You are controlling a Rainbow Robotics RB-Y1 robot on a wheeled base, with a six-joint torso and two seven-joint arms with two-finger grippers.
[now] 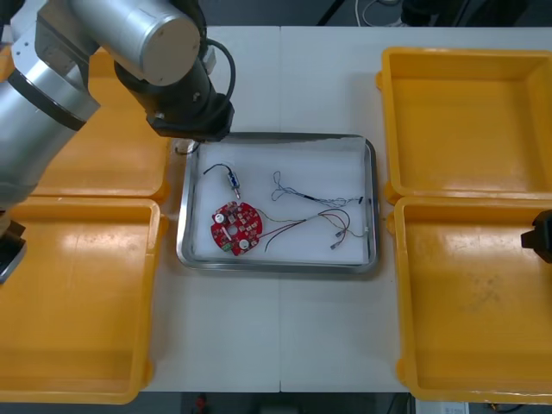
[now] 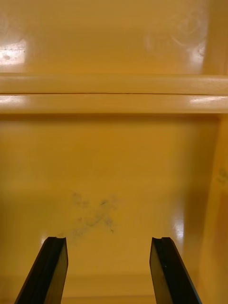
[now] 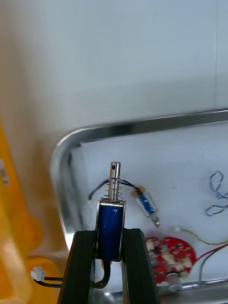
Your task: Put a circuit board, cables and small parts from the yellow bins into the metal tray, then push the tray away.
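Observation:
My left gripper (image 3: pixel 109 233) is shut on a small metal part (image 3: pixel 111 213), blue-bodied with a spring and pin, held upright over the far left corner of the metal tray (image 3: pixel 61 159). A black lead with a white plug (image 3: pixel 37 274) hangs from it. In the front view the left wrist (image 1: pixel 185 108) covers that corner of the tray (image 1: pixel 278 266). Inside the tray lie a round red circuit board (image 1: pixel 236 228), another small metal part (image 1: pixel 233 179), a blue and white cable (image 1: pixel 285 185), a black cable (image 1: pixel 341 200) and a red and yellow cable (image 1: pixel 297 226). My right gripper (image 2: pixel 109 243) stands open over the near right bin (image 1: pixel 474 302).
Yellow bins stand two to a side: far left (image 1: pixel 103 172), near left (image 1: pixel 73 302), far right (image 1: pixel 470 121). The right bins look bare inside. Bare table lies beyond the tray and in front of it.

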